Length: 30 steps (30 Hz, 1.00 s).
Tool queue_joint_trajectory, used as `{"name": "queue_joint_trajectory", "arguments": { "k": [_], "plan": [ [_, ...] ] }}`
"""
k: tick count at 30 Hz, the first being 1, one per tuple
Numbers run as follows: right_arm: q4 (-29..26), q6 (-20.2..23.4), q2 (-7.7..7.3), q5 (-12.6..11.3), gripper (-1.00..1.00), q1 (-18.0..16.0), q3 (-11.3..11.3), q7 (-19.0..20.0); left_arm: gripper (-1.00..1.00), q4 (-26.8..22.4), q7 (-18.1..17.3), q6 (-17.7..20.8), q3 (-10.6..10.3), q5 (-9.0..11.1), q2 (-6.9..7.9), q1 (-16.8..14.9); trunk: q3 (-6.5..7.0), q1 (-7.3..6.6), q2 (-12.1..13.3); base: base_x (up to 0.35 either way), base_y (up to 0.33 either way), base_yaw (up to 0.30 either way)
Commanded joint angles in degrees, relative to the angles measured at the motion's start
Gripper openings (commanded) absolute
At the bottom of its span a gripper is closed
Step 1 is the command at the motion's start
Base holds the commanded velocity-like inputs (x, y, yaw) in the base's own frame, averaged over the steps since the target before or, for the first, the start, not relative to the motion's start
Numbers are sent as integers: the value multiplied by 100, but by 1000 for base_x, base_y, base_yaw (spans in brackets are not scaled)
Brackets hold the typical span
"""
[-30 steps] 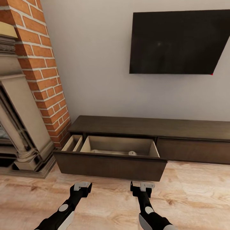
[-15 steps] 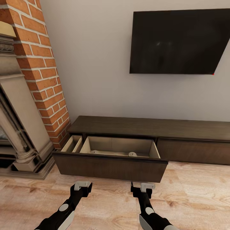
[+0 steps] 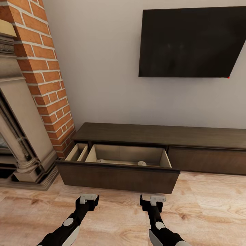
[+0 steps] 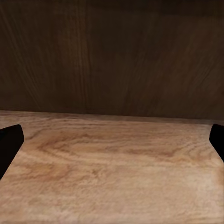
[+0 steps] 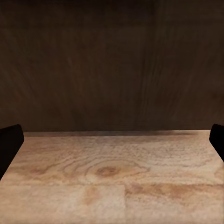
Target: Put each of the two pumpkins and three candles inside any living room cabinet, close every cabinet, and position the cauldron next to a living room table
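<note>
Just ahead of the left tool [image 3: 88, 199] and right tool [image 3: 152, 200], both spread wide and empty above the wood floor [image 3: 112, 212], the cabinet [image 3: 150, 136] has one drawer [image 3: 118, 176] pulled open. Two pale rounded tops, too small to identify, show inside. One television [image 3: 191, 42] hangs above.

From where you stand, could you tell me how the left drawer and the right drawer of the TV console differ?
The left drawer is pulled out, showing a pale beige interior; the right drawer is shut flush. The left drawer front stands nearer both hands. Both have dark brown, handleless fronts.
</note>
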Motion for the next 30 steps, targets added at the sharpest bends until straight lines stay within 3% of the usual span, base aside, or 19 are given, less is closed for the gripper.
{"name": "queue_joint_trajectory", "arguments": {
  "k": [1,30],
  "plan": [
    [3,-16,-1,-31,100,-5,49,-39,100,-1,28,-25,-48,47,7,-5,-5,-1,-2,0,0,0],
    [-5,-16,-1,-30,100,-5,58,-39,100,-5,38,-25,-60,46,6,-5,-5,-1,-2,189,0,0]
  ]
}}
